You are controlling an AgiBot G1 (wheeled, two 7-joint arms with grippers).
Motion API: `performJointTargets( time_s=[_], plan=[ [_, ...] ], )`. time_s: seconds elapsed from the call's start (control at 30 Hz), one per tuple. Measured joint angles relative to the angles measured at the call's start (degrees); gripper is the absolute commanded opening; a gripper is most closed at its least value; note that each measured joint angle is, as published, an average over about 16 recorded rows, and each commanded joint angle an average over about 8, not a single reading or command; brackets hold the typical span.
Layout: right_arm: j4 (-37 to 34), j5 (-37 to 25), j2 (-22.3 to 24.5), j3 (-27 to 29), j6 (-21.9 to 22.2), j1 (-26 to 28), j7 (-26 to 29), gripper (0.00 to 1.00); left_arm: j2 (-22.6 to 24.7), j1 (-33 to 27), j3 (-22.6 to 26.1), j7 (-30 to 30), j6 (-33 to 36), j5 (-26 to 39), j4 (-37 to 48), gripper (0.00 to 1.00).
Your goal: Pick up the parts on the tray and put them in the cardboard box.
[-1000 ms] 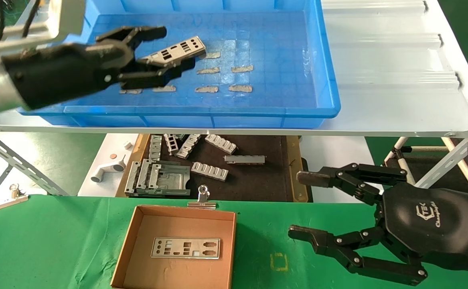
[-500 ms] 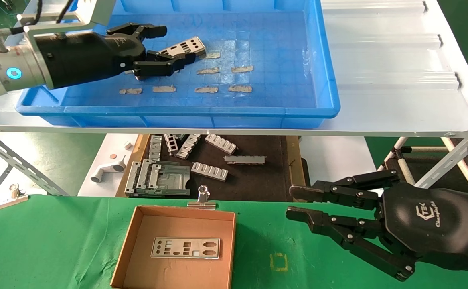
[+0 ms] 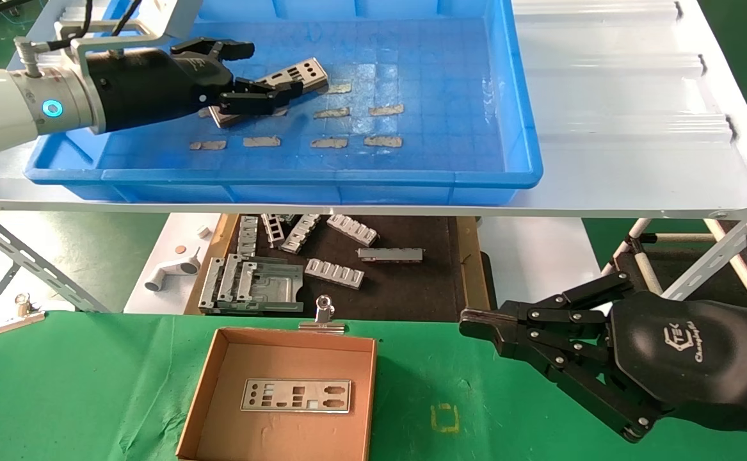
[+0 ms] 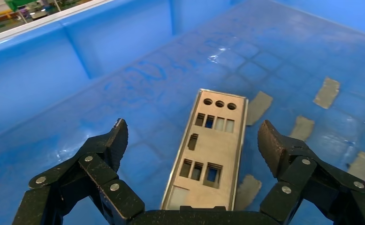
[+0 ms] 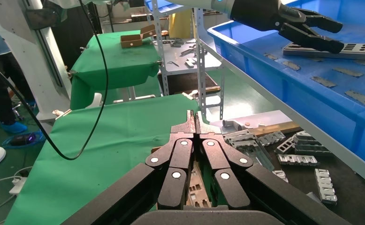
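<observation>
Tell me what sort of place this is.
Most likely a factory assembly station: punched metal parts in a blue tray on a metal shelf, ribbed metal brackets below, and a green-covered workbench.

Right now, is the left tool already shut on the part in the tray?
No. In the left wrist view, the left tool stands open, its fingers either side of the part.

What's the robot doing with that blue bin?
The robot is moving shiny metal plates from the blue tray into the little cardboard box. Its left tool is open around a plate lying on the tray floor, one finger on each side, not squeezing yet. One plate already lies flat in the box. The right tool is shut and empty, over the green cloth beside the box.
</observation>
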Motion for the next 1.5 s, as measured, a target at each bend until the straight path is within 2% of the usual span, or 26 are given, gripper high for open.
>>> performJointTargets(
  time_s=[0.03, 0.1, 0.27, 0.3, 0.37, 1.5],
  plan=[
    [0.0, 0.0, 0.0, 0.0, 0.0, 0.0, 0.0, 0.0, 0.16, -0.13, 0.03, 0.17, -0.19, 0.05, 0.35, 0.95],
    [0.0, 0.0, 0.0, 0.0, 0.0, 0.0, 0.0, 0.0, 0.43, -0.37, 0.07, 0.46, -0.49, 0.14, 0.99, 0.81],
    [0.0, 0.0, 0.0, 0.0, 0.0, 0.0, 0.0, 0.0, 0.92, -0.81, 0.11, 1.02, -0.81, 0.22, 2.18, 0.19],
    [0.0, 0.0, 0.0, 0.0, 0.0, 0.0, 0.0, 0.0, 0.99, -0.87, 0.11, 1.12, -0.82, 0.22, 2.38, 0.11],
    [0.0, 0.0, 0.0, 0.0, 0.0, 0.0, 0.0, 0.0, 1.11, -0.98, 0.12, 1.28, -0.81, 0.23, 2.73, 0.0],
    [0.0, 0.0, 0.0, 0.0, 0.0, 0.0, 0.0, 0.0, 1.4, -1.58, 0.21, 2.61, 0.3, 0.36, 4.95, 0.0]
  ],
)
